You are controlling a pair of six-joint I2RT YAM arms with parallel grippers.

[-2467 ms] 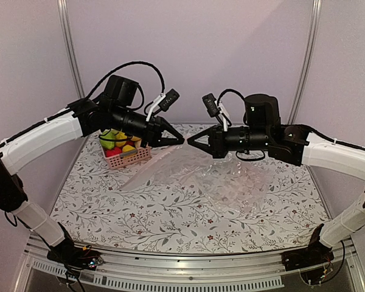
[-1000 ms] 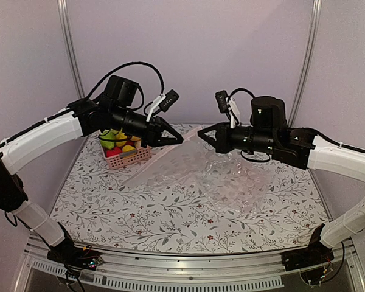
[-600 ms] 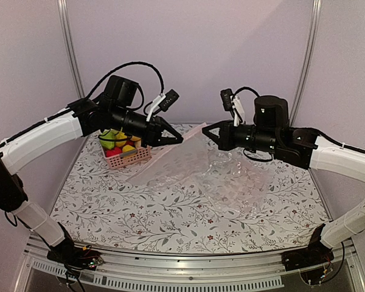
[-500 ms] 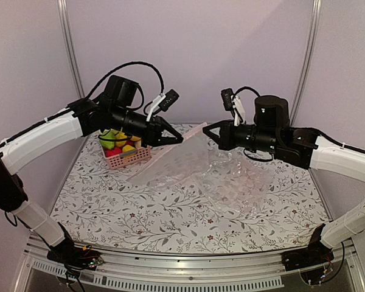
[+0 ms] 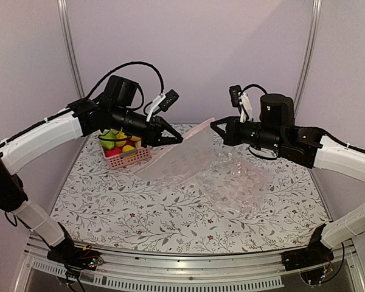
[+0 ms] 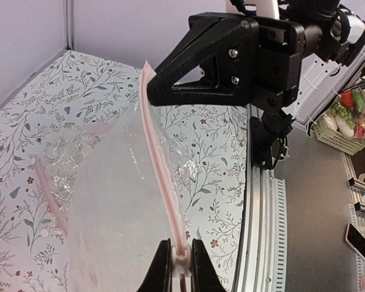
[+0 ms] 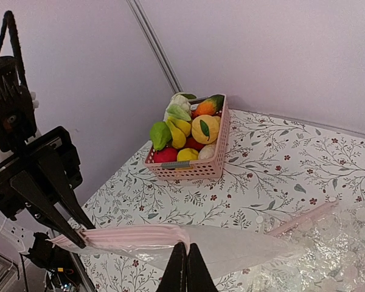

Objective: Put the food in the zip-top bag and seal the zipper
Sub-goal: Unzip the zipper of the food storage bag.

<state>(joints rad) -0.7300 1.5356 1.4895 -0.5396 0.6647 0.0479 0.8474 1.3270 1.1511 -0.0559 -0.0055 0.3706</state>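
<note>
Floral tabletop (image 5: 140,213) with pink basket (image 5: 131,159) of food (image 5: 112,139), crinkled bag (image 5: 243,188); both jaws tight on zipper (image 6: 165,176).

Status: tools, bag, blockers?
Left tool, right tool shut on zipper. Zip-top bag held up by that edge; food in basket. Crinkled bag lies underneath.

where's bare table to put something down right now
Free: the near strip of table between the arm bases, and the left side in front of the pink basket. Crowded: centre and right, where the zip-top bag stretches between left gripper and right gripper, beside the crinkled bag.
</note>
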